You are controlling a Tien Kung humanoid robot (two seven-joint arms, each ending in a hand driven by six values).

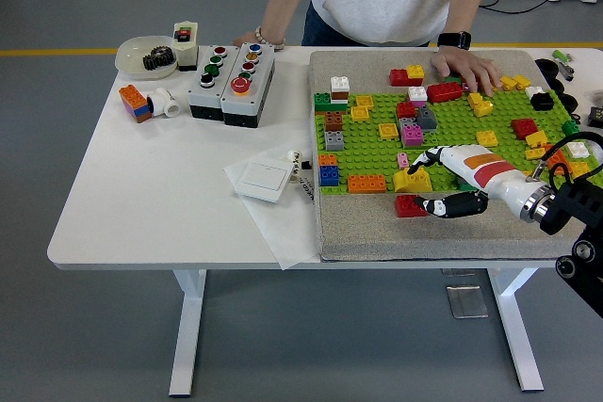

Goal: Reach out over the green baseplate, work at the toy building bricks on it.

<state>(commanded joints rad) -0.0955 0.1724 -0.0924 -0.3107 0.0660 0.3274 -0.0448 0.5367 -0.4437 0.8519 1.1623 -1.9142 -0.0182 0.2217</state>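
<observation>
head view: the flat green studded baseplate (452, 143) lies on a grey fabric mat (377, 233) at the right end of the white desk (141, 195), with coloured toy building bricks (377, 129) scattered over it. the robot's right hand (450, 181), white with black fingertips, reaches in from the desk's right edge, low over the baseplate's near edge; its fingers are spread apart and hold nothing, thumb tip just beside a red brick (410, 205) on the mat, fingers by a yellow arched brick (413, 179). a person's hand (464, 70) rests on bricks at the baseplate's far edge. no writing can be read anywhere.
</observation>
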